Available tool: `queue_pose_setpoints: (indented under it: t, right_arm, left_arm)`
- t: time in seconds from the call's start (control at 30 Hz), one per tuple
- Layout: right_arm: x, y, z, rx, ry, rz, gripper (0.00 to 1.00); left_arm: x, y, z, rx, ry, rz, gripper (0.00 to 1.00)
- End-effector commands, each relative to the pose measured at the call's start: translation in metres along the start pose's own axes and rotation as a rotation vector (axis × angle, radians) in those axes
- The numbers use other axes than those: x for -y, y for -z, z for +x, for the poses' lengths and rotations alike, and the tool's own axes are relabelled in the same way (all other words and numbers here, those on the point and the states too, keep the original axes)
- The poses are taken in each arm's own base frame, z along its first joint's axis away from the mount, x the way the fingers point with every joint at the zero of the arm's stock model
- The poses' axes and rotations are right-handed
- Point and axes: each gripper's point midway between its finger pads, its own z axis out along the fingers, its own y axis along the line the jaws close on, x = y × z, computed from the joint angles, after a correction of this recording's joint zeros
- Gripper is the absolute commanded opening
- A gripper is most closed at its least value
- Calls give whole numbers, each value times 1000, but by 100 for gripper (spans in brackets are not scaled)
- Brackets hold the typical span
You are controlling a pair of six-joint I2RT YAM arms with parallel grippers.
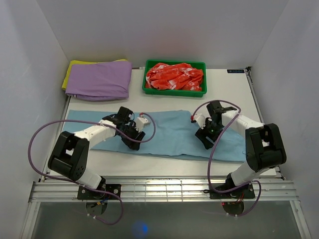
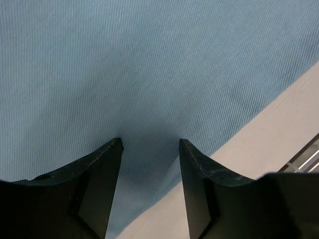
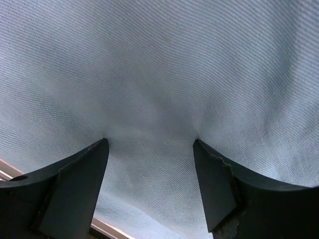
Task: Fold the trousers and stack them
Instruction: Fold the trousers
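The light blue trousers (image 1: 169, 132) lie flat in a long band across the table, from the left edge almost to the right arm. My left gripper (image 1: 133, 143) stands open over the band's near edge, left of its middle, fingertips down on the cloth (image 2: 149, 64). In the left wrist view the left gripper (image 2: 149, 142) has only flat cloth between its tips. My right gripper (image 1: 206, 141) is open too, pressed onto the right part of the band. The right wrist view has the right gripper (image 3: 149, 141) dimpling the trousers (image 3: 159, 64) at both tips, gripping nothing.
A folded purple garment (image 1: 99, 79) lies at the back left on a yellow cloth (image 1: 70, 74). A green tray (image 1: 174, 91) at the back middle holds red-and-white cloth (image 1: 174, 75). Bare white table (image 2: 279, 129) runs along the trousers' near edge.
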Motion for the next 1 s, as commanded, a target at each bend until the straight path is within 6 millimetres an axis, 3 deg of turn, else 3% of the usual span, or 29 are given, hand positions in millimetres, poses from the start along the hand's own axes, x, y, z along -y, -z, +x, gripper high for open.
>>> queue_pose_setpoints:
  t: [0.0, 0.1, 0.13, 0.2, 0.33, 0.37, 0.43, 0.47, 0.5, 0.57, 0.6, 0.73, 0.8, 0.83, 0.9, 0.97]
  right_arm:
    - [45, -26, 70, -249, -28, 142, 77]
    - [81, -18, 60, -246, -26, 222, 78]
    - [95, -11, 48, -227, -24, 256, 79]
    - [108, -2, 38, -214, -14, 291, 79]
    - [121, 20, 21, -188, -3, 327, 79]
    - [120, 21, 23, -192, 4, 329, 80]
    - [122, 26, 30, -209, 34, 352, 81]
    - [118, 21, 42, -238, 41, 341, 81]
    - [122, 22, 54, -270, 49, 350, 82]
    - [128, 17, 70, -297, 51, 357, 82]
    - [130, 16, 86, -322, 24, 354, 82]
    - [137, 15, 104, -310, -16, 327, 83]
    - [130, 17, 100, -277, -14, 299, 86]
    - [131, 24, 93, -248, -15, 304, 94]
    - [126, 29, 85, -215, -39, 271, 96]
    - [130, 39, 75, -182, -51, 283, 97]
  left_arm:
    - [-35, 0, 63, -178, 57, -151, 62]
    - [-57, 5, 85, -216, 130, -204, 62]
    - [-63, 7, 88, -215, 146, -214, 61]
    - [-76, 16, 93, -204, 182, -240, 61]
    - [-96, 53, 74, -61, 298, -237, 65]
    - [-110, 69, 60, -6, 309, -263, 66]
    - [-136, 99, 65, 63, 404, -308, 70]
    - [-141, 110, 64, 91, 424, -310, 82]
    - [-160, 132, 67, 130, 461, -362, 86]
    - [-172, 146, 73, 155, 505, -381, 87]
    - [-187, 163, 82, 178, 545, -423, 94]
    - [-215, 178, 111, 188, 639, -462, 98]
    - [-223, 176, 123, 191, 692, -456, 98]
    - [-227, 176, 126, 195, 711, -456, 98]
    - [-230, 167, 133, 192, 754, -423, 98]
    - [-229, 158, 137, 189, 785, -389, 92]
